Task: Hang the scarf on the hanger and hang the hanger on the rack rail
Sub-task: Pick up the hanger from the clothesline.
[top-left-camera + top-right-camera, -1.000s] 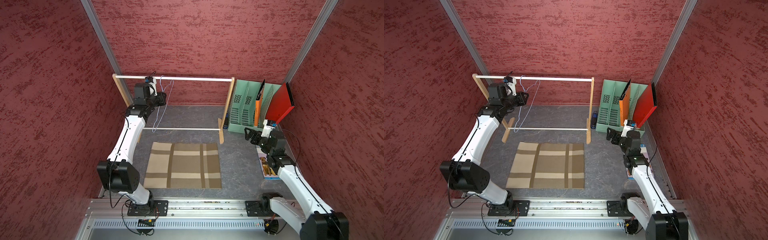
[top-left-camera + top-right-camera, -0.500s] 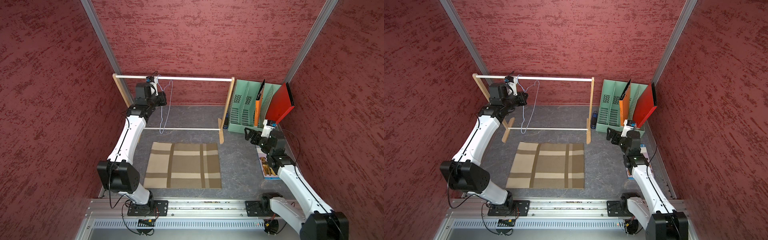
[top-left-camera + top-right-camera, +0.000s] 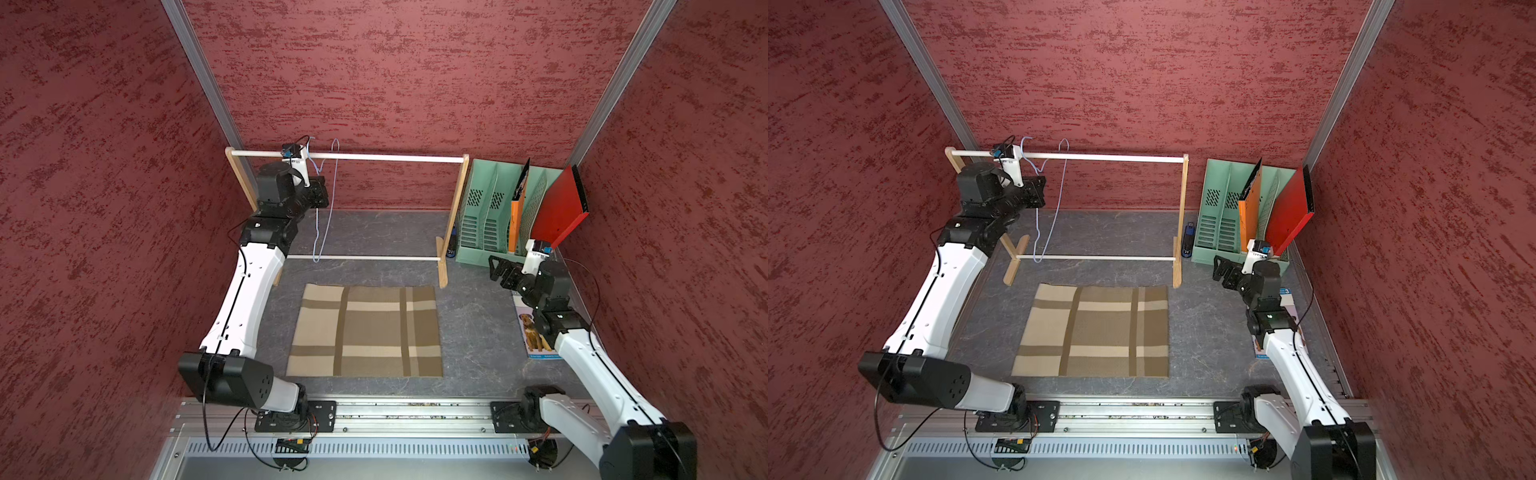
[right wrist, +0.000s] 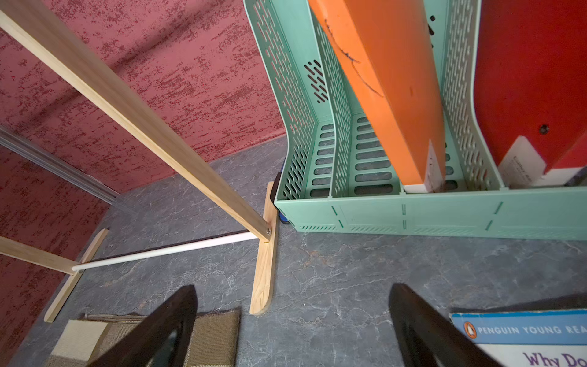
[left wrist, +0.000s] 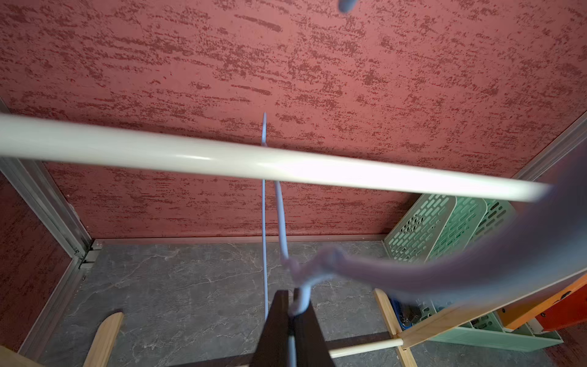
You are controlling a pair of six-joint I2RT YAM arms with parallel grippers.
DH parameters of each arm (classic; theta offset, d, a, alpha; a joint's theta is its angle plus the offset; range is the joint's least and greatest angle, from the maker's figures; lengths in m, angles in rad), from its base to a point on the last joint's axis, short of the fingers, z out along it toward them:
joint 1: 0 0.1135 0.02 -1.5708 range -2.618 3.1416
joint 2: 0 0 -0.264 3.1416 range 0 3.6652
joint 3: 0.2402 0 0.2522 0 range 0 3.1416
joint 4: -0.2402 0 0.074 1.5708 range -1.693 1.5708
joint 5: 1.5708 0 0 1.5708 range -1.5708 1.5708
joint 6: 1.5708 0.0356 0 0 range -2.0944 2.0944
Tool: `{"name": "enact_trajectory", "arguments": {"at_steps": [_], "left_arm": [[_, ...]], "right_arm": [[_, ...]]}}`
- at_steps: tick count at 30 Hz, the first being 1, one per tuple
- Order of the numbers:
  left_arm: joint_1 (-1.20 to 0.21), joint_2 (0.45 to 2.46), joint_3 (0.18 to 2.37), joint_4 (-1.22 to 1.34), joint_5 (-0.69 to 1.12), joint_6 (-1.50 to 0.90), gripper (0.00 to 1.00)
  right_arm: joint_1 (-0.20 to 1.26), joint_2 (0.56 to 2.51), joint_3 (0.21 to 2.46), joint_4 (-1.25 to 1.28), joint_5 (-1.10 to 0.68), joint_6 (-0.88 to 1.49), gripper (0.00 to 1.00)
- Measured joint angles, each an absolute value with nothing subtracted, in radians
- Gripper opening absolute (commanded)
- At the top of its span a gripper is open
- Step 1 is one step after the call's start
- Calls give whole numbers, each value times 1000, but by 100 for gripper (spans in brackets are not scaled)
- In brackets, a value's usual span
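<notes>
The tan plaid scarf (image 3: pixel 365 330) (image 3: pixel 1096 332) lies flat on the grey table, and its far corner (image 4: pixel 216 330) shows in the right wrist view. The thin pale blue hanger (image 3: pixel 332 199) (image 3: pixel 1059 199) stands edge-on at the rack's left end, one corner above the top rod, another near the lower rod. My left gripper (image 3: pixel 321 194) (image 3: pixel 1038 195) (image 5: pixel 290 294) is shut on the hanger's wire (image 5: pixel 303 302) just below its twisted neck. The hook curves up close to the wrist camera. My right gripper (image 3: pixel 496 268) (image 3: pixel 1221 270) (image 4: pixel 293 287) is open and holds nothing, well above the table to the right of the scarf's far right corner.
A wooden-framed rack with white rods (image 3: pixel 395 158) (image 5: pixel 190 155) stands behind the scarf. A green file holder (image 3: pixel 490 216) with orange and red folders sits at the back right. A children's book (image 3: pixel 534 336) lies under the right arm. Red walls close three sides.
My left gripper's jaws have closed on the hanger's wire. The hanger's lower end has swung right, from slanting to nearly upright. The right arm has not moved.
</notes>
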State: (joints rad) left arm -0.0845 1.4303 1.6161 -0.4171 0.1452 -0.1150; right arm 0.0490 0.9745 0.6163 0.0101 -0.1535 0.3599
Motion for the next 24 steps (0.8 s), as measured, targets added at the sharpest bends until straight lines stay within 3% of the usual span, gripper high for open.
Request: {"name": "enact_trajectory", "arguments": {"at_steps": [11, 24], "left_arm": [[-150, 1212, 1370, -438, 82, -123, 0], [-350, 816, 924, -446, -43, -292, 0]], "right_arm": [[49, 974, 617, -6, -199, 391, 99], [84, 1058, 615, -7, -454, 642, 96]]}}
